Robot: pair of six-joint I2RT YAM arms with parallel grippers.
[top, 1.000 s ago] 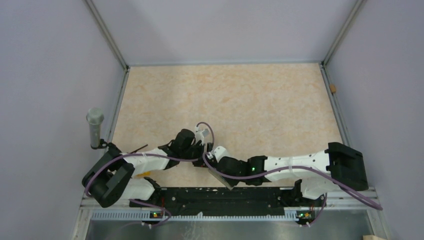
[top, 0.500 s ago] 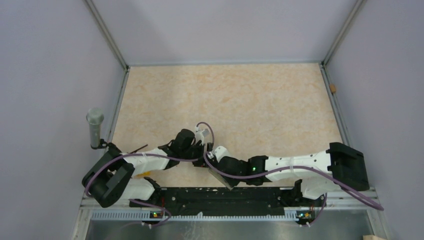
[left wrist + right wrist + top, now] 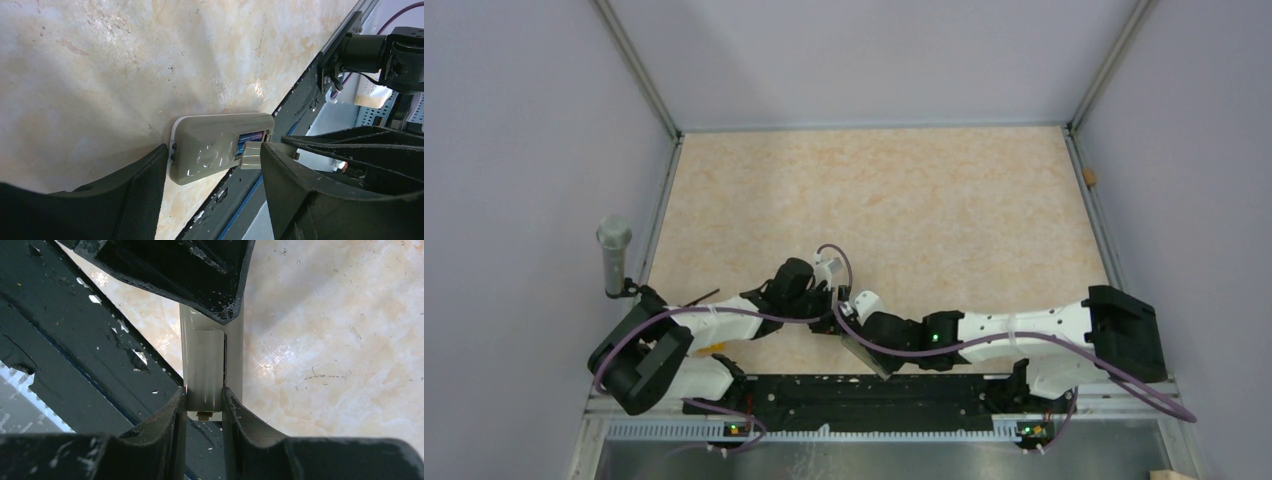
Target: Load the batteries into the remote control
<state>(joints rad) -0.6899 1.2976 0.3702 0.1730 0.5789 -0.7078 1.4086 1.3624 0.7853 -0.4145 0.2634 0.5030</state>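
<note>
2 arms [image 3: 984, 330] meet low over the remote control [image 3: 864, 352] near the table's [image 3: 874, 190] front edge.

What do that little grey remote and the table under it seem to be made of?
The remote control looks like moulded plastic with a smooth, slightly glossy grey back: soft highlights gleam on it and its corners are rounded. The table looks like a marble-patterned beige laminate or stone-look board, semi-gloss, with light glare and small scuffs; which of those it is I cannot tell.
</note>
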